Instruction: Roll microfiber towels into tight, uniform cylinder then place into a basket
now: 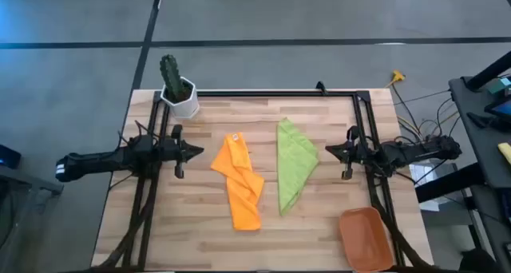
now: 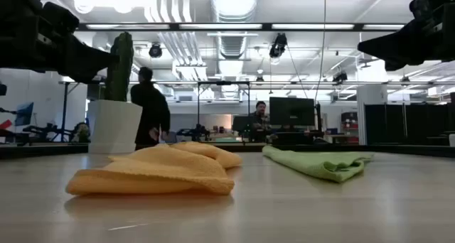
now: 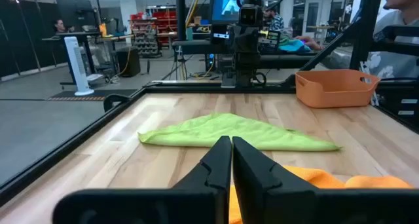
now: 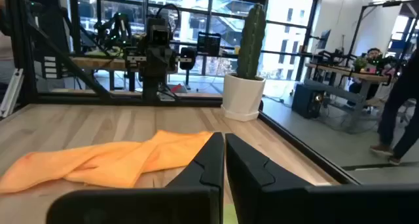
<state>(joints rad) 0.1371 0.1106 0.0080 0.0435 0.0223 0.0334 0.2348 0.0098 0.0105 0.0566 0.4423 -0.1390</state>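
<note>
A: Which step is this?

B: The start, I judge: the bright orange cloth towel [image 1: 239, 182] lies crumpled just left of the lime green cloth towel [image 1: 293, 165], neither rolled. The left gripper [image 1: 194, 152] and right gripper [image 1: 329, 152] hang on either side, fingers closed, empty.

A: Next?

B: Probably flattening one towel.

A: Count?

B: Two towels, one terracotta plastic basket [image 1: 366, 238] empty, right of and nearer than the green towel, one potted cactus [image 1: 177, 87].
</note>
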